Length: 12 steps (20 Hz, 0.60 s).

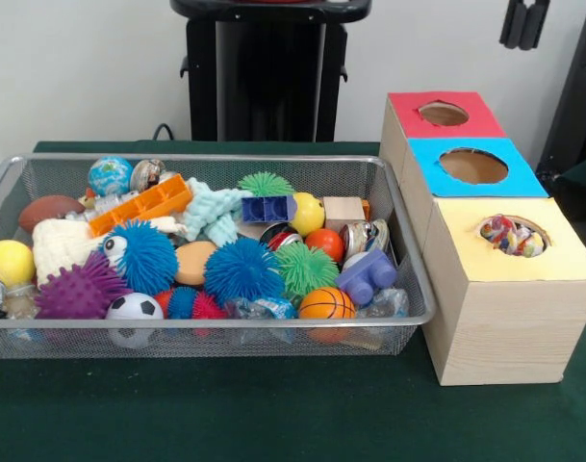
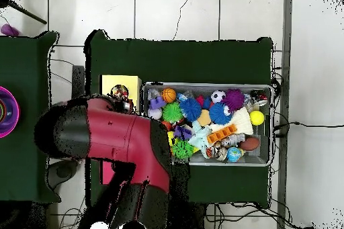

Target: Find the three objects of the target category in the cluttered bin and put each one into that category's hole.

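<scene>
In the front view, the wire mesh bin [image 1: 42,339] sits on the green surface [image 1: 273,414], crowded with toys: a blue spiky ball [image 1: 242,270] near its centre, a green spiky ball [image 1: 305,268] at that ball's 3 o'clock, a purple spiky ball [image 1: 81,289] toward the bin's 8 o'clock, a small soccer ball [image 1: 135,310] and a small basketball [image 1: 326,303] along the near wall, a yellow ball [image 1: 8,262] at the 9 o'clock end, and an orange plastic block [image 1: 143,205] toward 11 o'clock. No crumpled printed paper wad can be made out among them. At the bin's 3 o'clock stands a row of three wooden boxes: the red-topped box [image 1: 408,115] farthest, the blue-topped box [image 1: 519,178] in the middle, the yellow-topped box [image 1: 504,318] nearest. Inside the yellow box's round hole [image 1: 511,234], crumpled paper wads [image 1: 509,236] printed in red, blue and yellow show just below the rim. The robot's pedestal [image 1: 268,77] stands behind the bin at 12 o'clock; the gripper's dark fingers show at the top edge, near the right corner. In the overhead view, the red and black arm [image 2: 114,139] reaches up from 6 o'clock and covers most of the box row, with only the yellow top [image 2: 121,84] clear at the bin's [image 2: 269,159] 9 o'clock. The arm's end is just beside that box, and the fingers are clenched.
</scene>
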### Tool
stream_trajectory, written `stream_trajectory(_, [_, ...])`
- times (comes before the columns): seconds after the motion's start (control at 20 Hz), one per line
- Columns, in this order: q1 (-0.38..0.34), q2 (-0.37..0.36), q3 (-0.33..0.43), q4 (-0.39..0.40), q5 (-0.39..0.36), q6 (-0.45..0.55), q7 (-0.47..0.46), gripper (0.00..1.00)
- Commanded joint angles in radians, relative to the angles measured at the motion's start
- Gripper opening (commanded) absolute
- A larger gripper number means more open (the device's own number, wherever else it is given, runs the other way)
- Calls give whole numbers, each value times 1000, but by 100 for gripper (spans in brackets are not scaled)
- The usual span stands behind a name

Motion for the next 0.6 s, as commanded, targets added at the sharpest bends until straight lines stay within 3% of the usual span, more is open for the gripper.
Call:
stream_trajectory(0.05, [-57, 9, 79, 141, -58, 7, 73, 0])
stream_trajectory(0.35, [-50, 55, 95, 135, -51, -80, 128, 0])
stream_trajectory(0.6, [-60, 97, 107, 73, -40, -60, 129, 0])
